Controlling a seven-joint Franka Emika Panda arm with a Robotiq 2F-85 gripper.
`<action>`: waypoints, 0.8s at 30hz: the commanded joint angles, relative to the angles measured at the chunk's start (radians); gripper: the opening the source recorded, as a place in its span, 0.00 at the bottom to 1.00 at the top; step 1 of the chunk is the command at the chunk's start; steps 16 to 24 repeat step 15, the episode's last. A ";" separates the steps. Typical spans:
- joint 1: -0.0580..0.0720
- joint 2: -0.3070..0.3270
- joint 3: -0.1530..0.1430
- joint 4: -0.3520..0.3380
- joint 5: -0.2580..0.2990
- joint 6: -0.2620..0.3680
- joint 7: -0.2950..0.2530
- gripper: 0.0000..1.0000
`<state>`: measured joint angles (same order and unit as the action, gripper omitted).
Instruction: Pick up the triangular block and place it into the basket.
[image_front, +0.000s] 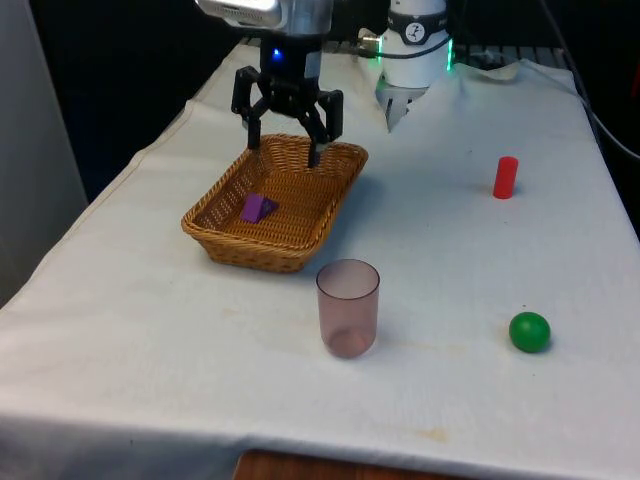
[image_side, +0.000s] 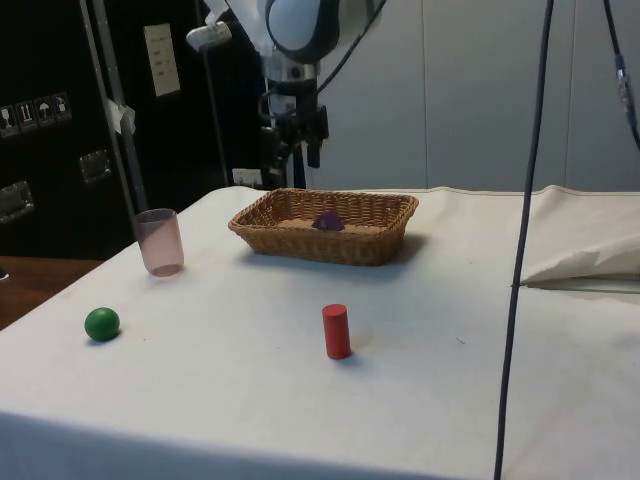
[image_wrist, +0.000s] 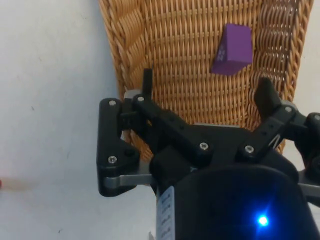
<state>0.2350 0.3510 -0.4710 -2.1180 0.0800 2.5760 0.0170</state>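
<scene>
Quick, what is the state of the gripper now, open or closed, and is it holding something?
Gripper: open, holding nothing, above the far end of the woven wicker basket; the purple triangular block lies inside the basket.

On the white-clothed surface (image_front: 150, 330) stand a wicker basket (image_front: 222, 243) at 10 o'clock, a pink cup (image_front: 348, 307) at centre, a red cylinder (image_front: 505, 177) at 2 o'clock and a green ball (image_front: 529, 331) at 4 o'clock.

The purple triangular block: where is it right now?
The purple triangular block lies on the floor of the woven wicker basket at the front view's left, below the open black gripper and beyond the translucent pink cup.
</scene>
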 joint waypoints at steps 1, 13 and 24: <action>0.003 -0.005 -0.002 0.002 -0.008 -0.020 -0.001 1.00; 0.012 -0.028 0.005 0.002 -0.014 -0.122 -0.029 1.00; 0.011 -0.028 0.008 0.005 -0.009 -0.130 -0.036 1.00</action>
